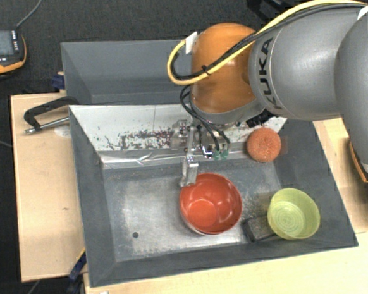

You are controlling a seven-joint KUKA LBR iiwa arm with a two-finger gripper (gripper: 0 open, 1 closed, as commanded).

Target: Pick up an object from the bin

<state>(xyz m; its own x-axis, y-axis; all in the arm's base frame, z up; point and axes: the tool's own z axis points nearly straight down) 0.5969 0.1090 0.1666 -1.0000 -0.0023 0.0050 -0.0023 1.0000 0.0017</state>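
A red bowl [211,204] lies in the middle of the bin floor, its opening facing up and toward me. My gripper [190,172] hangs just above its far left rim, one metal finger reaching down to the rim's edge. Nothing shows between the fingers. An orange round scrubber [263,144] rests against the far right wall, to the gripper's right.
A yellow-green bowl [293,213] sits in the near right corner, with a small dark block [257,228] wedged between it and the red bowl. The left half of the bin floor holds only a small dark speck [136,236].
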